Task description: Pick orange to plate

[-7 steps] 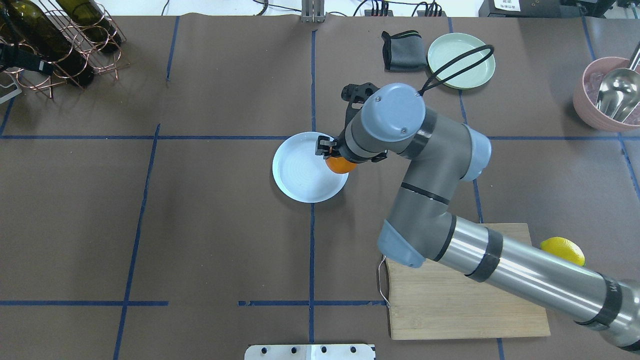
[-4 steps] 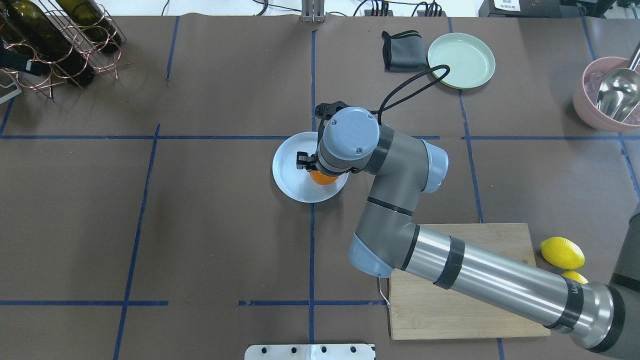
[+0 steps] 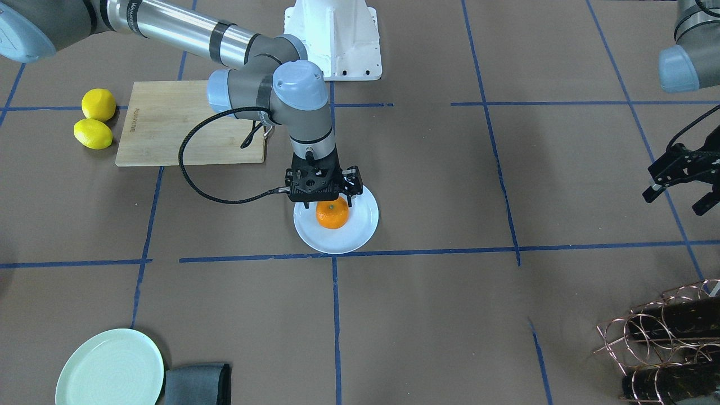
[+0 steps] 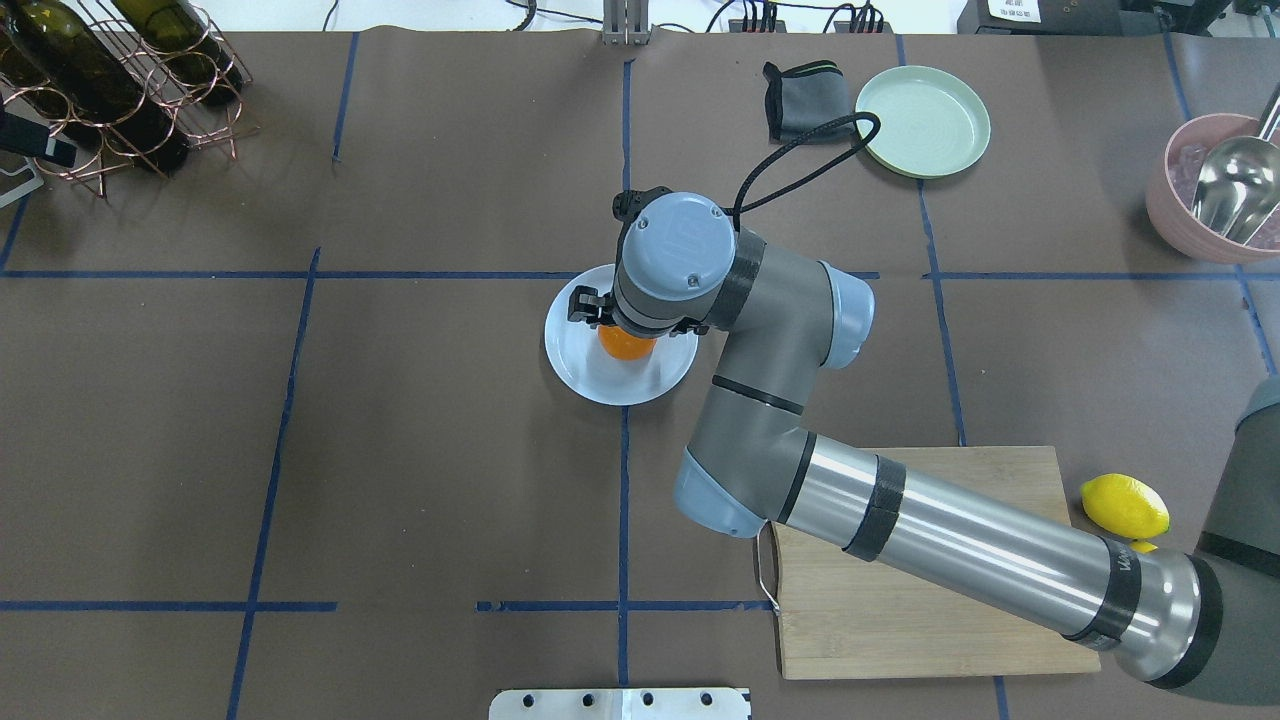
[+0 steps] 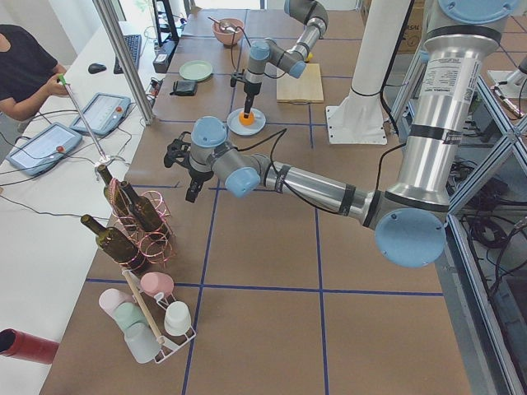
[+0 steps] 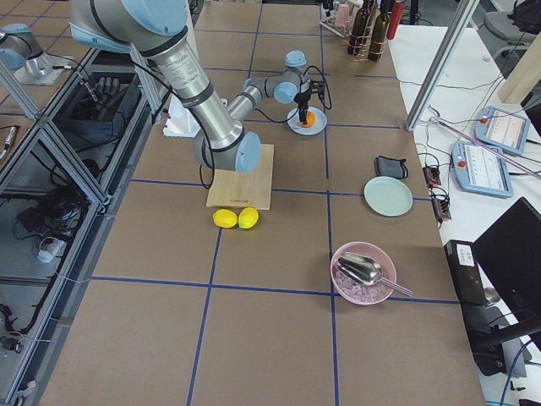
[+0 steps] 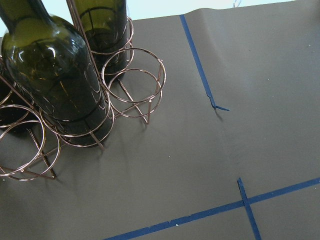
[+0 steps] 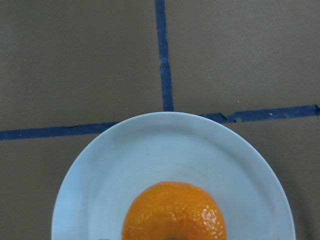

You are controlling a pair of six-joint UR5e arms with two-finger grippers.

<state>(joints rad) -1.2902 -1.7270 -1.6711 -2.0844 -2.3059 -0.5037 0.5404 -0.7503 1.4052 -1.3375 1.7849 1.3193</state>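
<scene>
The orange (image 3: 332,215) sits on the middle of the pale bluish-white plate (image 3: 360,233), at the table's centre. My right gripper (image 3: 328,201) comes straight down on it, its fingers flanking the fruit, open. From overhead the wrist covers most of the orange (image 4: 624,345) and part of the plate (image 4: 580,370). The right wrist view shows the orange (image 8: 172,212) at the bottom edge with the plate (image 8: 100,170) beneath. My left gripper (image 3: 675,202) hangs open and empty far off, near the bottle rack.
A wooden board (image 4: 930,600) and two lemons (image 3: 95,121) lie on my right side. A mint-green plate (image 4: 925,120) and a folded dark cloth (image 4: 805,100) are at the far side. A pink bowl with a scoop (image 4: 1215,190) stands far right, a wire bottle rack (image 4: 110,80) far left.
My right arm carried the orange leftward from the plate's right rim to over its middle and lowered. The left arm has barely moved.
</scene>
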